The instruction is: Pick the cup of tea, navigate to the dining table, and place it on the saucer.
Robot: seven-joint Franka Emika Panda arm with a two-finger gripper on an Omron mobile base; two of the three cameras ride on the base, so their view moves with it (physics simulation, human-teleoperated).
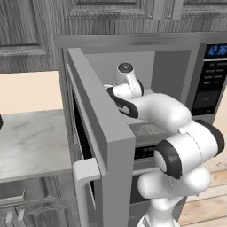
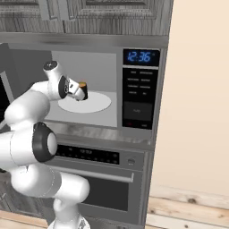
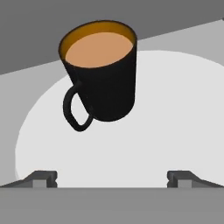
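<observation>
The cup of tea (image 3: 103,74), a black mug with amber liquid and a side handle, stands on the white round turntable (image 3: 175,109) inside the open microwave. In the hand view it lies straight ahead of my gripper (image 3: 111,177), apart from both fingertips (image 3: 42,177), which stand wide apart with nothing between them. From the right base view the cup of tea (image 2: 82,91) sits just beyond my hand (image 2: 67,87), which reaches into the cavity. The dining table and the saucer are out of view.
The microwave door (image 1: 102,128) stands swung open to the left of my arm. The control panel (image 2: 140,89) with its blue clock is right of the cavity. An oven (image 2: 103,179) sits below. A marbled counter (image 1: 31,142) lies to the left.
</observation>
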